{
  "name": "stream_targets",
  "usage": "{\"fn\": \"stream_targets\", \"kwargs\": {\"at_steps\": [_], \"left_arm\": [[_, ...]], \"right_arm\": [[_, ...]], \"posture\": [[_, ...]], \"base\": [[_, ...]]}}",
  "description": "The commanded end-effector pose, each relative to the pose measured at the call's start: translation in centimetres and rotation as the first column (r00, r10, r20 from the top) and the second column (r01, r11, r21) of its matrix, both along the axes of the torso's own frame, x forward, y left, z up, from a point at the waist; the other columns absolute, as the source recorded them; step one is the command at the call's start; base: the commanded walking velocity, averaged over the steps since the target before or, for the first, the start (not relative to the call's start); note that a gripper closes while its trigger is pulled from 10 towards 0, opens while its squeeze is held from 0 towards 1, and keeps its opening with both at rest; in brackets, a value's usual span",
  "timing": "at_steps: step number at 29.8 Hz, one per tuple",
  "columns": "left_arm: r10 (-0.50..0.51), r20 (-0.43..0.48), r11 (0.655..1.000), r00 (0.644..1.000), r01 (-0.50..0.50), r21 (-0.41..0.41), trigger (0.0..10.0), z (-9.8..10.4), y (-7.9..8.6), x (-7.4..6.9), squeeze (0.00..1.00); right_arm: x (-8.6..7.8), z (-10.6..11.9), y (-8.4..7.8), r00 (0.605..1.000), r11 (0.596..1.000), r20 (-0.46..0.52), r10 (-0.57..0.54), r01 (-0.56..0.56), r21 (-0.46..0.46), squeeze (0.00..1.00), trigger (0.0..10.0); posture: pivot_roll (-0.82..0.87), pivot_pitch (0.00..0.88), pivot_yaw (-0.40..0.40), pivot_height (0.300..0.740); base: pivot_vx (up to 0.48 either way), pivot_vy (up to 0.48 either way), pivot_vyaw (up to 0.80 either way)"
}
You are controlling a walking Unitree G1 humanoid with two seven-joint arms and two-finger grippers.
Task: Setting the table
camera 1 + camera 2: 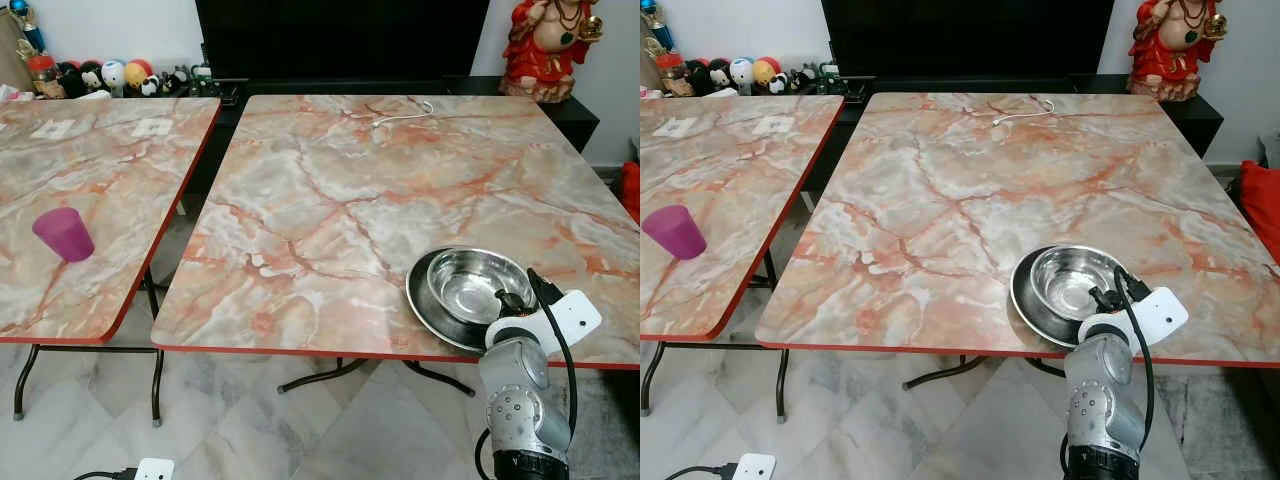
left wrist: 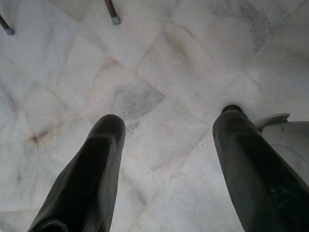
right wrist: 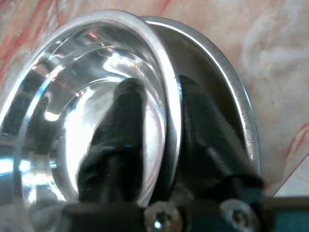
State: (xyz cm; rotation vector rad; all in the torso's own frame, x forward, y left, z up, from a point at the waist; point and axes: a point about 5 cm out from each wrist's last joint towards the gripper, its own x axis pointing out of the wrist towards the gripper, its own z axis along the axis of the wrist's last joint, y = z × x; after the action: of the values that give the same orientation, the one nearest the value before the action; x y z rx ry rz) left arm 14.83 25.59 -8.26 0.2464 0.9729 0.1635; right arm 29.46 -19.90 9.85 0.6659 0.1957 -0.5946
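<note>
Right wrist view: right gripper (image 3: 161, 121) is closed on the rim of a steel bowl (image 3: 63, 96), one black finger inside the bowl, the other outside against its wall, rim pinched between them. The bowl sits in a steel plate (image 3: 227, 87), whose rim curves round behind the outer finger.

Left eye view: bowl (image 1: 478, 283) & plate (image 1: 425, 300) sit on a marble-look table (image 1: 330, 200) w/ red edge, near its front edge, at the robot's right. Right arm reaches up from below the table edge to the bowl's near side; a white wrist unit w/ black cable sits just beside the plate.

Left wrist view: left gripper (image 2: 169, 140) hangs over pale marble floor, fingers wide apart, holding nothing. Two table-leg feet show near that picture's edge.

A white cable (image 1: 400, 112) lies at the table's far edge. A 2nd table (image 1: 100, 190) of the same pattern stands to the left, apart from the first, w/ a purple cup (image 1: 64, 234) upright on it and two white cards farther back. Red & gold figurine (image 1: 548, 45) stands on a dark unit at back right; small toys line up at back left. A dark screen sits behind the table. No readable writing or brand marks anywhere.
</note>
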Motion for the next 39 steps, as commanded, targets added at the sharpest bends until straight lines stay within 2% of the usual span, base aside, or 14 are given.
{"fn": "stream_targets", "kwargs": {"at_steps": [1,3,5,7,8,9,10,24,30,34,36,37,39], "left_arm": [[0.009,-0.013,1.000,1.000,-0.009,-0.005,10.0,-0.2,0.1,-0.5,0.00],[0.009,-0.014,1.000,1.000,-0.009,-0.005,10.0,-0.2,0.1,-0.5,0.00],[0.009,-0.013,1.000,1.000,-0.009,-0.005,10.0,-0.2,0.1,-0.5,0.00],[0.009,-0.012,1.000,1.000,-0.009,-0.005,10.0,-0.2,0.1,-0.5,0.00],[0.009,-0.011,1.000,1.000,-0.009,-0.005,10.0,-0.2,0.1,-0.5,0.00],[0.009,-0.011,1.000,1.000,-0.009,-0.005,10.0,-0.2,0.1,-0.4,0.00],[0.008,-0.011,1.000,1.000,-0.008,-0.006,10.0,-0.2,0.0,-0.4,0.00],[0.007,-0.007,1.000,1.000,-0.007,-0.011,10.0,-0.2,-0.1,-0.3,0.00],[0.007,-0.004,1.000,1.000,-0.007,-0.013,10.0,-0.2,-0.2,-0.2,0.00],[0.005,-0.003,1.000,1.000,-0.005,-0.014,10.0,-0.2,-0.3,-0.2,0.00],[0.007,-0.002,1.000,1.000,-0.007,-0.013,10.0,-0.2,-0.2,-0.2,0.00],[0.007,-0.002,1.000,1.000,-0.007,-0.013,10.0,-0.2,-0.2,-0.2,0.00],[0.008,-0.001,1.000,1.000,-0.008,-0.013,10.0,-0.2,-0.2,-0.2,0.00]], "right_arm": [[-0.2,0.1,0.6,1.000,1.000,0.001,0.010,-0.010,0.004,0.50,10.0],[-0.2,0.2,0.6,1.000,1.000,0.002,0.010,-0.010,0.002,0.50,10.0],[-0.1,0.3,0.6,1.000,1.000,0.006,0.018,-0.018,-0.011,0.39,10.0],[0.0,0.4,0.7,1.000,0.999,0.009,0.025,-0.025,-0.022,0.39,10.0],[0.0,0.6,0.8,0.999,0.999,0.019,0.037,-0.036,-0.039,0.16,10.0],[0.1,0.7,0.8,0.999,0.998,0.021,0.043,-0.042,-0.049,0.02,10.0],[0.1,0.9,0.9,0.998,0.997,0.023,0.052,-0.051,-0.062,0.00,10.0],[-0.8,0.9,0.3,1.000,0.994,-0.005,0.018,-0.018,-0.112,0.00,10.0],[-1.8,1.1,0.0,1.000,0.992,-0.023,-0.002,-0.001,-0.125,0.00,10.0],[-2.0,1.5,-0.3,1.000,0.983,-0.021,-0.011,0.007,-0.181,0.00,10.0],[-2.4,2.2,-0.9,0.999,0.959,-0.018,-0.036,0.030,-0.282,0.00,10.0],[-2.4,2.2,-0.9,0.999,0.959,-0.018,-0.036,0.030,-0.282,0.00,10.0],[-2.3,2.7,-0.8,1.000,0.939,0.008,-0.004,0.006,-0.344,0.00,10.0]], "posture": [[-0.10,0.033,0.016,0.740],[-0.10,0.033,0.016,0.740],[-0.10,0.033,0.016,0.740],[-0.10,0.033,0.016,0.740],[-0.10,0.032,0.017,0.740],[-0.10,0.033,0.016,0.740],[-0.10,0.033,0.016,0.740],[-0.10,0.035,0.009,0.740],[-0.11,0.032,0.007,0.740],[-0.11,0.033,0.007,0.740],[-0.11,0.032,0.007,0.740],[-0.11,0.032,0.007,0.740],[-0.11,0.032,0.007,0.740]], "base": [[0.000,0.000,0.00],[0.000,0.000,0.00],[0.000,0.000,0.00],[0.000,0.000,0.00],[0.000,0.000,0.00],[0.000,0.000,0.00],[0.000,0.000,0.00],[0.000,0.000,0.00],[0.000,0.000,0.00],[0.000,0.000,0.00],[0.000,0.000,0.00],[0.000,0.000,0.00],[0.000,0.000,0.00]]}}
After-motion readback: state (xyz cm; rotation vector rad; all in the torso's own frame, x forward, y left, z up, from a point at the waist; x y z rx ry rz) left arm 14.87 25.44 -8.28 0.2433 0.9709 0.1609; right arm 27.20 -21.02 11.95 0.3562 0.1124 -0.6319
